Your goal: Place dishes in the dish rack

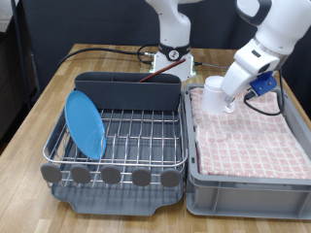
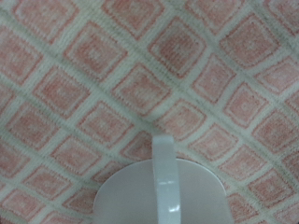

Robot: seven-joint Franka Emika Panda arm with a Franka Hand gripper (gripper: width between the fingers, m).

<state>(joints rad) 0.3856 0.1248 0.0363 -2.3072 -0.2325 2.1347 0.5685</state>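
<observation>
The light-blue plate point(image 1: 86, 123) stands on edge in the dish rack point(image 1: 136, 146), at its left side in the exterior view. The white mug point(image 1: 212, 94) sits on the pink checked cloth in the far left corner of the grey bin. My gripper point(image 1: 228, 101) is low over the cloth, right beside the mug on its right. In the wrist view the mug point(image 2: 161, 189) fills the lower edge, with its handle point(image 2: 163, 154) pointing out over the cloth; no fingers show there. The wooden spoon stands in the rack's dark back compartment, its handle sticking up.
The grey bin point(image 1: 243, 189) lined with pink checked cloth point(image 1: 253, 146) stands right of the rack. The rack's tall dark back compartment point(image 1: 126, 89) lies behind the wire grid. Cables point(image 1: 97, 53) run across the wooden table near the arm's base point(image 1: 173, 58).
</observation>
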